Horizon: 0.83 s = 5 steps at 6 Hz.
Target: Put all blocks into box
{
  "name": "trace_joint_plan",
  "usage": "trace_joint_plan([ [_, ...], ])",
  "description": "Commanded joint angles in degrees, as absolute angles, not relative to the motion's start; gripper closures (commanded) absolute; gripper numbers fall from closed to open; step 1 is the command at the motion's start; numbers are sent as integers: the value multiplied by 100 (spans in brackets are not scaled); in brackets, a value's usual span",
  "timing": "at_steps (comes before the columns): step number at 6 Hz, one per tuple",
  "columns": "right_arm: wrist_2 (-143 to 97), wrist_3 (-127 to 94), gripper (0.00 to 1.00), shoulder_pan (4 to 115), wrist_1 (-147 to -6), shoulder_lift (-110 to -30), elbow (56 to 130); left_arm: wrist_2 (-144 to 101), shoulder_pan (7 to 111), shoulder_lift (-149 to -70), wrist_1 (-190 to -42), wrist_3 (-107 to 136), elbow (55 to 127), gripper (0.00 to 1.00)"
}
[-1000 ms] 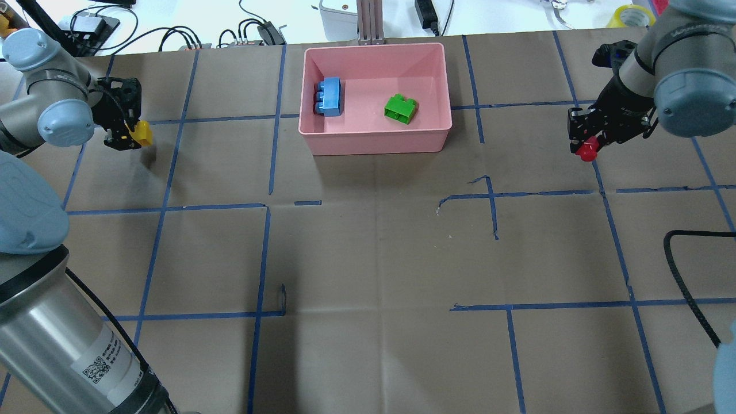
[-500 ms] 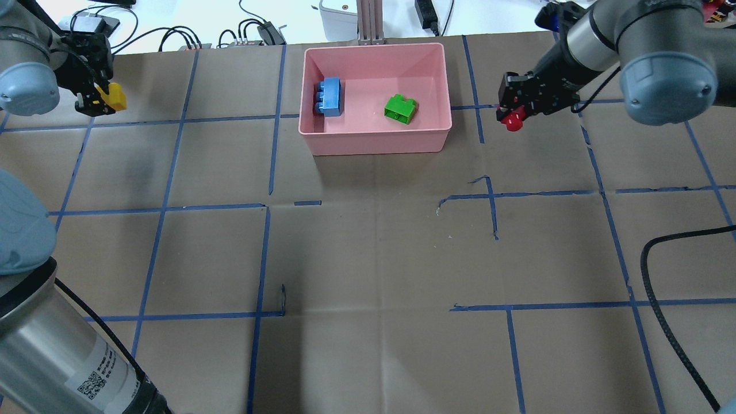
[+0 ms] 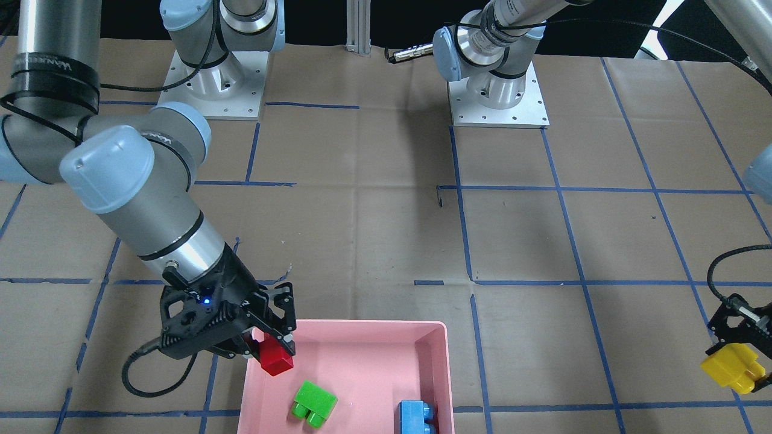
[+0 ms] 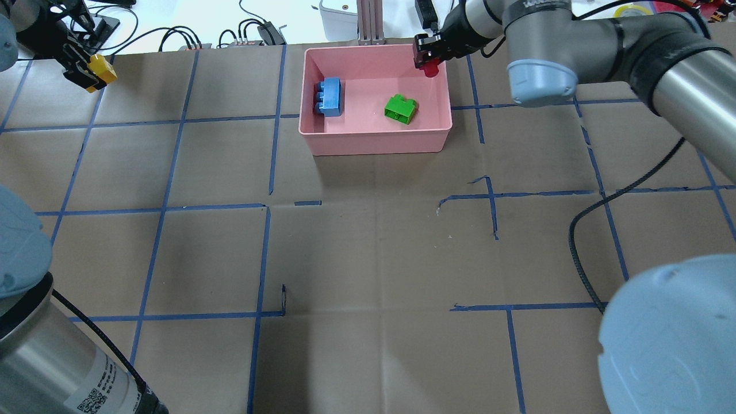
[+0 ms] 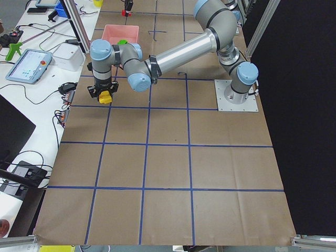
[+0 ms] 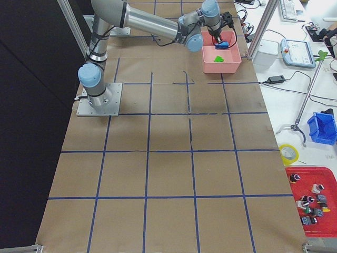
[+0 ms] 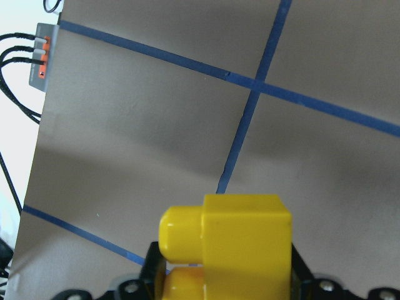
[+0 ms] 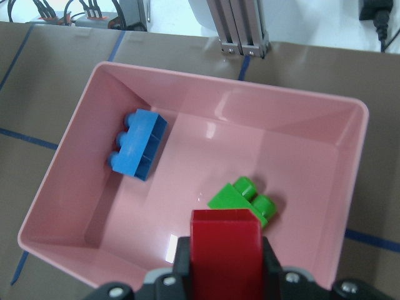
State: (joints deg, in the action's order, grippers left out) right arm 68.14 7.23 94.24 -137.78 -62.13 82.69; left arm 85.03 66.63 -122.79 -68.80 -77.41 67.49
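While right gripper (image 3: pixel 269 348) pinches red brick (image 3: pixel 276 360) over box (image 3: pixel 362 327) corner | release well inside rim | left gripper (image 4: pixel 91 72) pinches yellow brick (image 4: pixel 104 69) far off

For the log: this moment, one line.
right end effector: red block over box | left end effector: yellow block, away | boxed: blue block, green block
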Motion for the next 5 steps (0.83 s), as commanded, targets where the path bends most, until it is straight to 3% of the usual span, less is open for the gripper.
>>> trace_joint_plan([
  [1, 6846, 782, 45, 9606, -14071, -5775, 7780, 8289, 7116, -12165, -7136, -5600, 6715, 100],
  [2, 6890, 695, 0, 9624, -14202, -5766, 7761, 8288, 7363, -12164, -7250, -3963, 6715, 100],
  [5, 6891, 826, 0, 9615, -14186, -5827, 7787, 8332, 8696, -12234, -7400, -188, 6689, 100],
])
